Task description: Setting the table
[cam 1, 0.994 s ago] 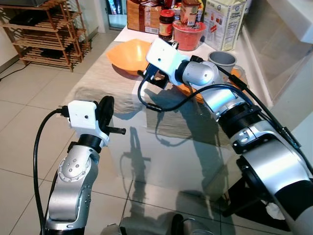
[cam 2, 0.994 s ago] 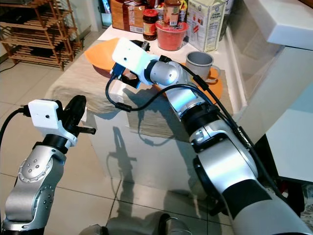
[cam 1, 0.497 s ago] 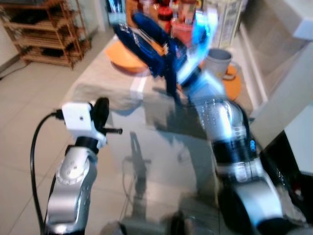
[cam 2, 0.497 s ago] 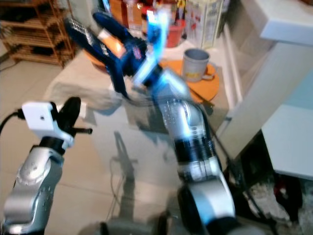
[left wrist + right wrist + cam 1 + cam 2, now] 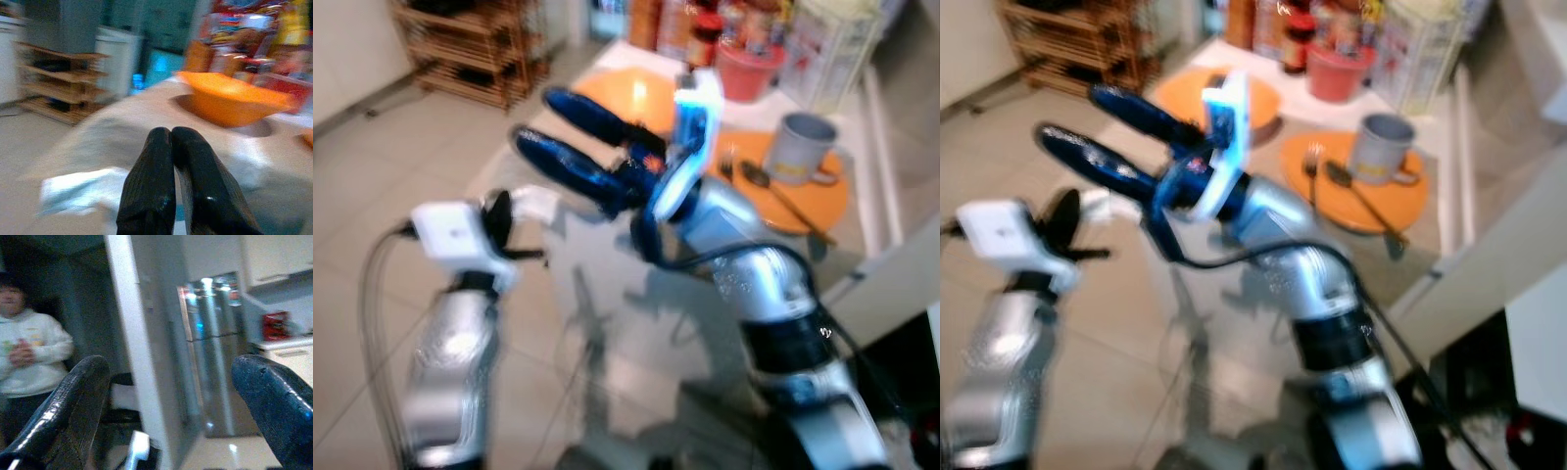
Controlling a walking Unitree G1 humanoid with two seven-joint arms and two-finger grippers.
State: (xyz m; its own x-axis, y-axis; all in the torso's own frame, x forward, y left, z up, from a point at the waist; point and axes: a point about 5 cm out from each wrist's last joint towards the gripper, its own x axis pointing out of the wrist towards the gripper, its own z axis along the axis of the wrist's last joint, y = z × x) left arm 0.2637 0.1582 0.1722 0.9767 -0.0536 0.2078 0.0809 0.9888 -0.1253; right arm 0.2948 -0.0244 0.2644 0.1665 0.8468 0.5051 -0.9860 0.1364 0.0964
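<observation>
The head views are blurring, yet the table is showing a cloth-covered near part and a bare white far part. On the near part an orange plate is lying flat, carrying a grey mug with its handle turned to the robot's right, a fork and a spoon resting side by side just beside the mug. To the robot's left of the plate an orange bowl is sitting upright, wide and shallow, empty as far as can be seen. Behind both, a red tub, jars and a carton are crowding the far edge.

The right gripper is hanging raised above the table, well apart from the plate and bowl, its two black fingers spread wide and holding nothing; in its wrist view the fingers are framing a tall refrigerator and a person in a white top.

The left gripper is hovering low near the table's near-left edge, fingers pressed together, pointing towards the bowl. A wooden rack is standing on the tiled floor beyond.
</observation>
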